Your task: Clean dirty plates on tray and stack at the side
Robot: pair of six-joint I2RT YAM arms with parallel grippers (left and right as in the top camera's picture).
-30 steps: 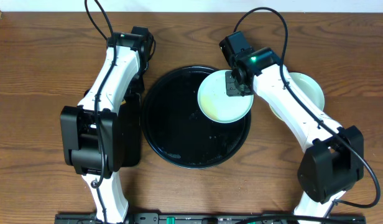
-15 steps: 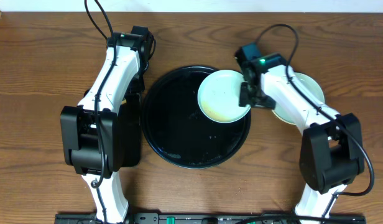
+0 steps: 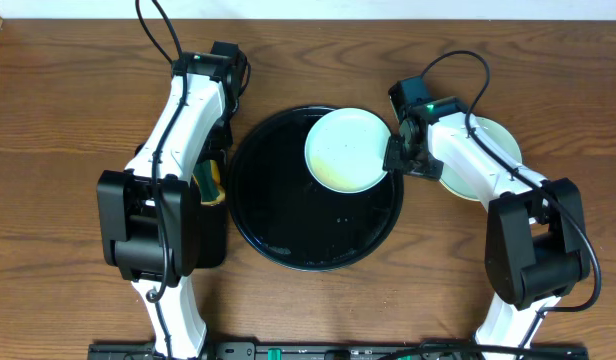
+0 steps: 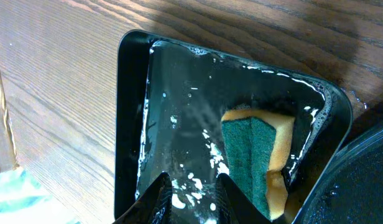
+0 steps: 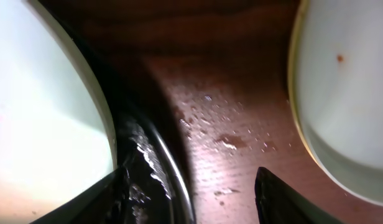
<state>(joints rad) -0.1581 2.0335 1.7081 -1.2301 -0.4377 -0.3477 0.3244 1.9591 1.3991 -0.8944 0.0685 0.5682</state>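
A pale plate (image 3: 346,150) lies in the upper right part of the round black tray (image 3: 288,220). My right gripper (image 3: 401,155) stands open just right of that plate, its fingers astride the tray's wet rim (image 5: 160,168) with nothing held. The plate's edge (image 5: 42,112) shows left of the fingers. Another pale plate (image 3: 500,145) rests on the table to the right, partly under the right arm, and a small brown speck marks it (image 5: 347,93). My left gripper (image 4: 191,199) hangs slightly open over soapy water, with nothing between its fingers.
A rectangular black tray (image 4: 132,124) holding soapy water sits left of the round tray. A green and yellow sponge (image 4: 257,155) lies in it, just right of the left fingers. Water drops spot the wooden table (image 5: 229,124) between the two plates.
The right gripper opened and came down at the tray's right rim; the plate now lies further left. The sponge has come into sight beside the left arm.
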